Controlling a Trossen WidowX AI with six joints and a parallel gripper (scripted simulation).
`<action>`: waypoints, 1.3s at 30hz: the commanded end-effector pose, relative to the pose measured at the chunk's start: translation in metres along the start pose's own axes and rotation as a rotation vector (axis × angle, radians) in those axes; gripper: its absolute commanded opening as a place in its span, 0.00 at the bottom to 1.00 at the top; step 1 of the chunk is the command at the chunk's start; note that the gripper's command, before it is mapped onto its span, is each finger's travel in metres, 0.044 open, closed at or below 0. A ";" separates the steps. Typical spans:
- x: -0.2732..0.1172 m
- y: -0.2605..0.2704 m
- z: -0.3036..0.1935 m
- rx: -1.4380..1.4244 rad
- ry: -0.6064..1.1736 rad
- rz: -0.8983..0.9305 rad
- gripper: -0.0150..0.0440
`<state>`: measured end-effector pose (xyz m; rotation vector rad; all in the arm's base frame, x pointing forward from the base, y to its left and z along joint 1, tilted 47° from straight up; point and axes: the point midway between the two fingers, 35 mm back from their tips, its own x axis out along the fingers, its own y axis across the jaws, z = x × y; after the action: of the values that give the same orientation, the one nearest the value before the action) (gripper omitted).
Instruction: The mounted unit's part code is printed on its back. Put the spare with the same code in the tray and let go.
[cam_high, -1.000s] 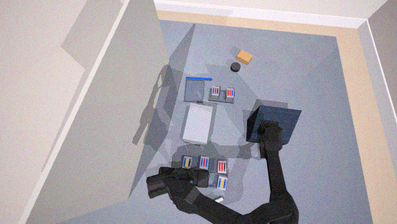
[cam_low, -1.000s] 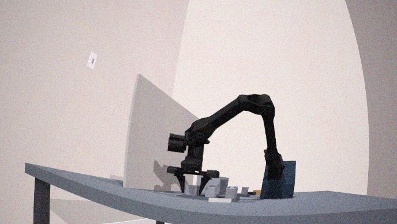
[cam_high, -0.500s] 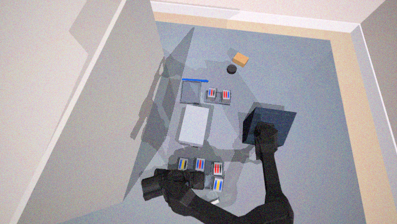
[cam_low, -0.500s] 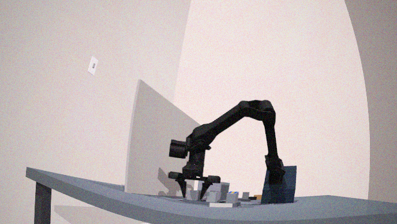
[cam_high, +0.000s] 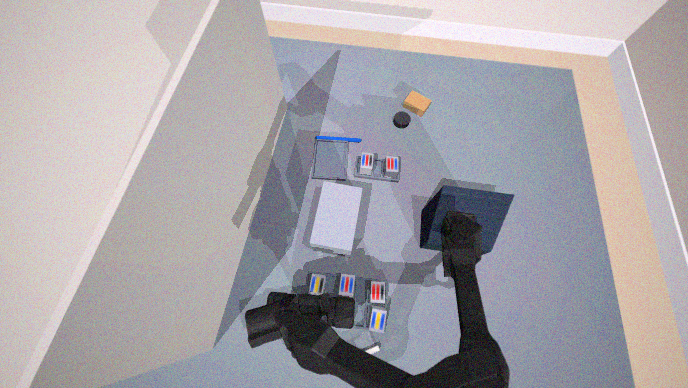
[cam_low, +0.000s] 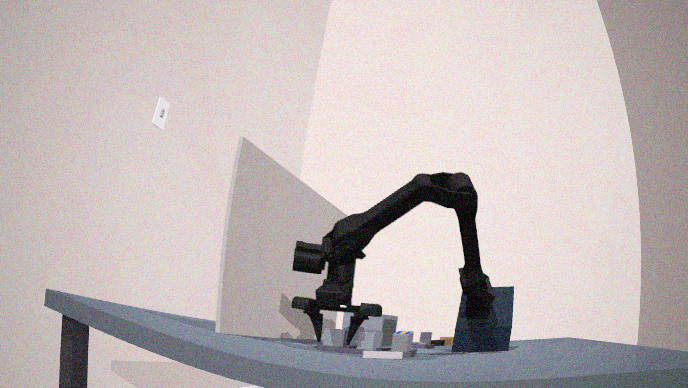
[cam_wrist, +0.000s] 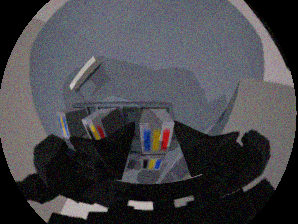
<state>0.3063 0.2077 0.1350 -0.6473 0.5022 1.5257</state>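
Nothing is held: the tool (cam_low: 336, 327) has its jaws partly apart, hanging low over the near row of spares, seemingly straddling one in the exterior view, which one I cannot tell. Four spares show in the top view: blue-yellow (cam_high: 316, 284), blue-red (cam_high: 347, 285), red (cam_high: 377, 291), yellow-blue (cam_high: 377, 320). Tray (cam_high: 330, 159) sits well apart, beyond the white block (cam_high: 336, 217), with no spare in it. Grasp, carry and release all remain. Mounted unit's code isn't readable.

Gripper (cam_low: 336, 322) open, pointing down.
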 end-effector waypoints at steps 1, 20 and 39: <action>0.001 0.000 -0.002 0.005 0.005 0.000 0.76; 0.000 0.000 0.000 0.000 0.000 0.000 0.67; 0.000 0.000 0.000 0.000 0.000 0.000 0.25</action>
<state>0.3064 0.2078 0.1350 -0.6469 0.5023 1.5253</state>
